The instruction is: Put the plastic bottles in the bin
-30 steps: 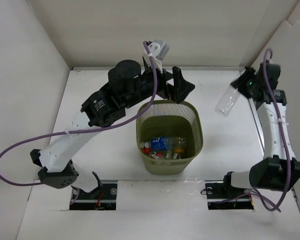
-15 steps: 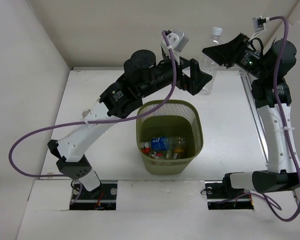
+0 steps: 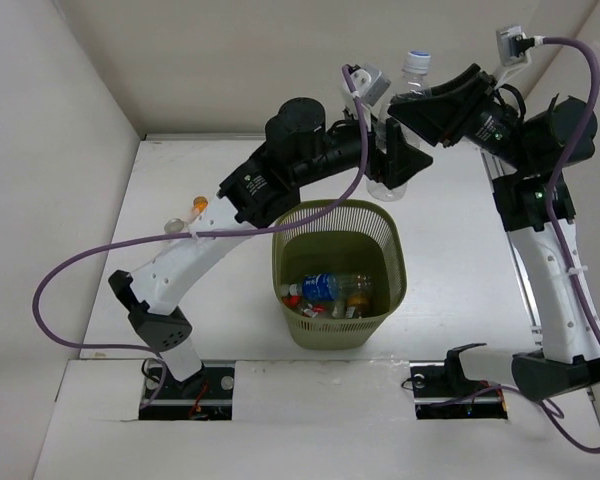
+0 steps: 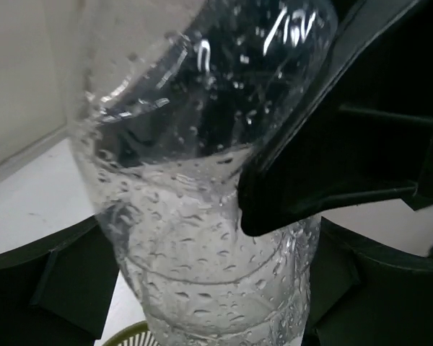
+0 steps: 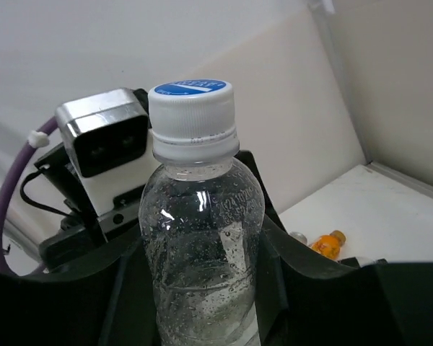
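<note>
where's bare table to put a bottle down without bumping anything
Widest bare table lies between the bin and the right arm. Another strip sits between the bin and the left arm. Crowded behind the bin's far rim, where both arms meet at the clear bottle.

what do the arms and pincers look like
Left arm and right arm: white lower links, black joints and upper sections, a purple cable trailing along each. Left pincer and right pincer are black with broad angular fingers; a silver-grey camera box sits on each wrist.
</note>
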Available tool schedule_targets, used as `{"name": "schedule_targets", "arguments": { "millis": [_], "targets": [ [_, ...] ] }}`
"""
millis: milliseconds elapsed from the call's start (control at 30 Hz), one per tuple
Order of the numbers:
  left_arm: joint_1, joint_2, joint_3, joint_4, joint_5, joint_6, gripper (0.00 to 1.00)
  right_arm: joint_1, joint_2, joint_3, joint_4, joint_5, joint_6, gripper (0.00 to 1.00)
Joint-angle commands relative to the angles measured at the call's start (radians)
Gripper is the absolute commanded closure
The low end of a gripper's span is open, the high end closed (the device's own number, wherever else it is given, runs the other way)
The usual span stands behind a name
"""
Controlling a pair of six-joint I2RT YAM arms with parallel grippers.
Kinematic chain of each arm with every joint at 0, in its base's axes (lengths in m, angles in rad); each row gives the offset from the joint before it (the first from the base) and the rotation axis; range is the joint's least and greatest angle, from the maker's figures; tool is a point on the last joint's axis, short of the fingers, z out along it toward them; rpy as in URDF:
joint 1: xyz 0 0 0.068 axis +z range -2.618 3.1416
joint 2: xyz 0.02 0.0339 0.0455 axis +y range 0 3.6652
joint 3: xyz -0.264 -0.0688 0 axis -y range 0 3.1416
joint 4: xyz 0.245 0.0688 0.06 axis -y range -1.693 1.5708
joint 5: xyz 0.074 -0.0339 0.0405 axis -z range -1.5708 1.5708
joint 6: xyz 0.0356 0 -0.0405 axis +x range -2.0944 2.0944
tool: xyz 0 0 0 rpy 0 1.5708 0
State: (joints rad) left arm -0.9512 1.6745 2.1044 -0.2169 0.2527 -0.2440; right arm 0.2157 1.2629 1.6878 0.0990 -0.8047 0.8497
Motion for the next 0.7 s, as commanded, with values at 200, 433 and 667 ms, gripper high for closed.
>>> {"name": "schedule_targets", "arguments": {
  "millis": [200, 433, 667],
  "targets": [
    [0.009, -0.139, -0.19, 0.134, 0.176, -0.083, 0.85, 0.008, -0.092, -0.085, 0.162, -0.025, 0.042, 0.01],
    [-0.037, -0.405, -0.602, 0.18, 0.065, -0.066, 0.68, -0.196, -0.269, -0.325, 0.103, -0.077, -0.024, 0.01],
    [-0.037, -0.555, -0.781, 0.2, 0.008, -0.1, 0.0, -0.292, -0.326, -0.45, 0.094, -0.136, -0.043, 0.01]
  ]
}}
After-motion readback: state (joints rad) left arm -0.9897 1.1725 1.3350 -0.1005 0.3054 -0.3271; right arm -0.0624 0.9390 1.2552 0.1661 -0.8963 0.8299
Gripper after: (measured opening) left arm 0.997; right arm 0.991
